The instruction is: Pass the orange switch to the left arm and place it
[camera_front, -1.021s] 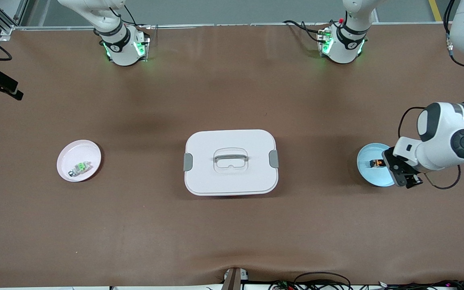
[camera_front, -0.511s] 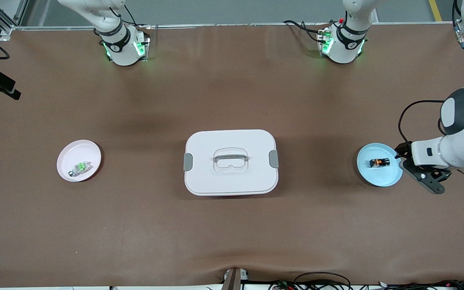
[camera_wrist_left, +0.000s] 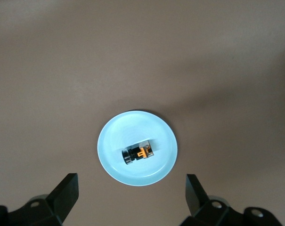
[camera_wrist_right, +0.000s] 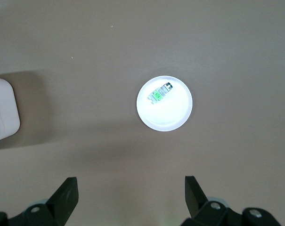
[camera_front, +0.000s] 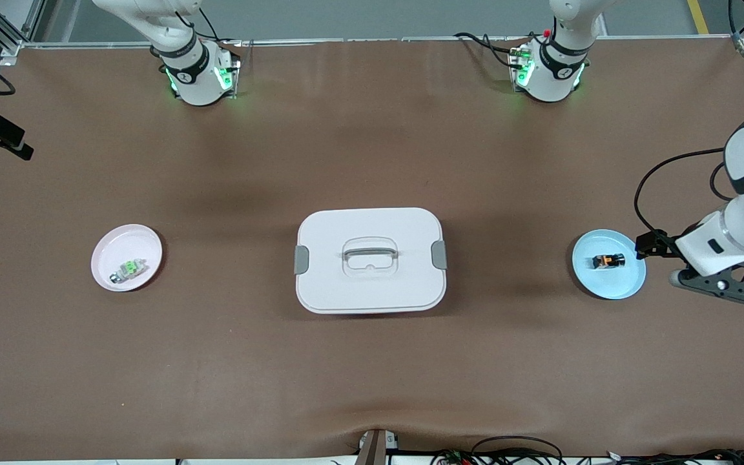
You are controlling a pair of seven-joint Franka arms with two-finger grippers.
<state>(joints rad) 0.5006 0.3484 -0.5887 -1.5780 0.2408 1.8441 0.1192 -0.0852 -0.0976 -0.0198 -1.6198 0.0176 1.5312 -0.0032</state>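
Note:
The orange switch (camera_front: 608, 260) lies on its side on a light blue plate (camera_front: 624, 284) toward the left arm's end of the table; it also shows in the left wrist view (camera_wrist_left: 139, 154). My left gripper (camera_front: 719, 287) is up in the air beside that plate, over the table's end. In its wrist view the left gripper (camera_wrist_left: 131, 193) is open and empty. The white box (camera_front: 370, 259) stands mid-table. My right gripper (camera_wrist_right: 131, 195) is open and empty, high over the table near a pale pink plate (camera_wrist_right: 173, 117). It is at the left edge of the front view.
The pale pink plate (camera_front: 110, 248) toward the right arm's end holds a green-and-clear switch (camera_front: 128, 269). A corner of the box (camera_wrist_right: 3, 110) shows in the right wrist view. Both arm bases (camera_front: 194, 71) (camera_front: 549, 68) stand at the table's edge farthest from the camera.
My left gripper has drawn back from over the blue plate toward the table's end, still empty. The orange switch stays on the plate. Nothing else in the front view has moved.

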